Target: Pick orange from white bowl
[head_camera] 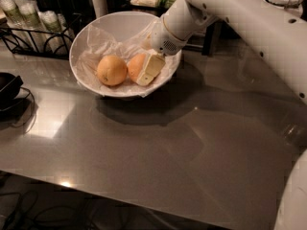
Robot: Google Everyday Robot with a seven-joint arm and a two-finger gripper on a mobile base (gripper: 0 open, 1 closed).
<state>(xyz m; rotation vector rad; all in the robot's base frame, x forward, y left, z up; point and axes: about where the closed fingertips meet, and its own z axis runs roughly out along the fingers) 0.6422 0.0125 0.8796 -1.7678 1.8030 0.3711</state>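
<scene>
The white bowl (91,37), lined with crumpled white paper, stands at the back of the grey table. Two fruits lie in it. The orange (135,66) is the deeper-coloured one on the right. A paler yellow-orange fruit (111,71) lies just left of it. My gripper (149,70) reaches down into the bowl from the right. Its cream-coloured end lies against the orange's right side and hides that part of the fruit. The orange rests on the paper in the bowl.
A black wire rack (29,30) with cups stands at the back left. A black object with a cable (8,89) lies at the left edge. Containers line the back. The white arm (249,28) crosses the right side above the grey table (168,147).
</scene>
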